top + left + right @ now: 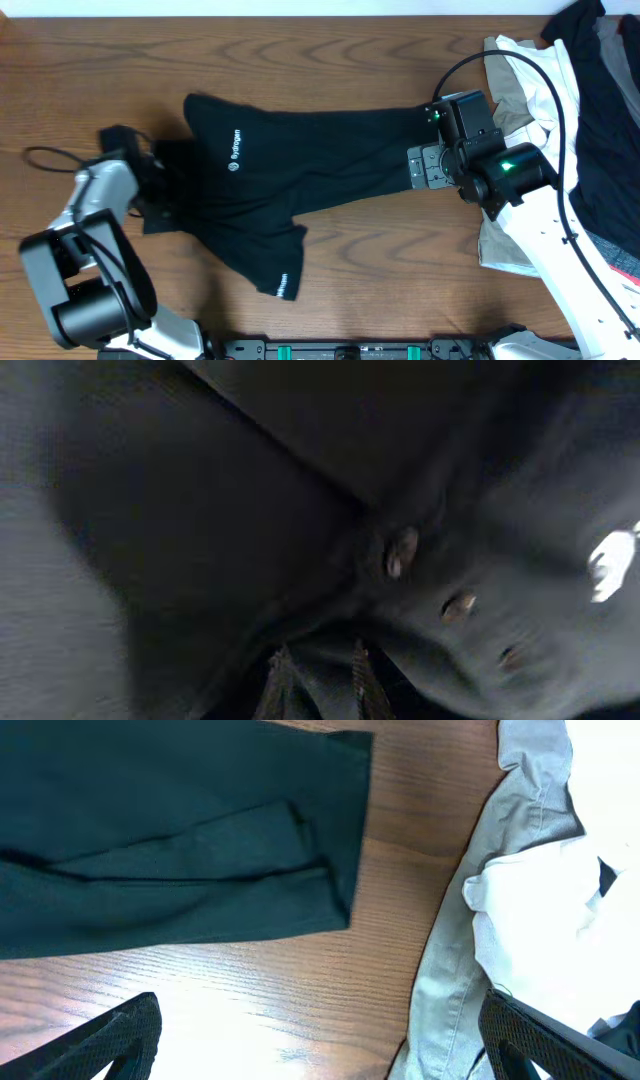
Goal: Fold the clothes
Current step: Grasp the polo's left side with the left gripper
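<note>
Your right gripper (425, 166) is wide open, the left gripper (150, 188) I cannot tell; pulling may bunch the black polo shirt (320, 160).

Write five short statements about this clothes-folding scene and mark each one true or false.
1. The black shirt lies spread on the wooden table. True.
2. The right gripper is shut on the shirt's hem. False: its jaws stand wide open and hold nothing, above bare wood beside the hem.
3. The shirt carries white lettering. True.
4. The pile of clothes sits on the left arm's side. False: it lies on the right arm's side.
5. The left wrist view shows buttons on dark fabric. True.
</note>
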You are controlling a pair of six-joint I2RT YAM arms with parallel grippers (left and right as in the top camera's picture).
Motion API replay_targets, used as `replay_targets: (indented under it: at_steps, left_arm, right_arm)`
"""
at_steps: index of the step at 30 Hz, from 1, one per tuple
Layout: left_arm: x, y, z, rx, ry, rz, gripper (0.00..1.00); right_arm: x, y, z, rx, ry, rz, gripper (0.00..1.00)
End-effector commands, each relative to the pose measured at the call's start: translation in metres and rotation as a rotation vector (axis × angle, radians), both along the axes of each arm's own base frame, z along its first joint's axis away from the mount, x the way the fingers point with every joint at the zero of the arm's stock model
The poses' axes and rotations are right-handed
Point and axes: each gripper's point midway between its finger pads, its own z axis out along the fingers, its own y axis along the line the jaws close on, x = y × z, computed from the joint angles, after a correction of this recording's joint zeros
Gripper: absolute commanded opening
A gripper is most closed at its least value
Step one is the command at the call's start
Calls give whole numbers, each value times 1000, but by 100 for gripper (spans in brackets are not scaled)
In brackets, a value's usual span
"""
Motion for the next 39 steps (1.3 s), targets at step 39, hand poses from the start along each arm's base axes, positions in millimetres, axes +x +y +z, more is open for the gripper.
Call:
replay_targets:
  at_steps: [39]
  left_arm:
    - [-122,-94,-40,84,347,-114,61]
  right_arm:
    - [-5,-42,-5,36,62,-150,99]
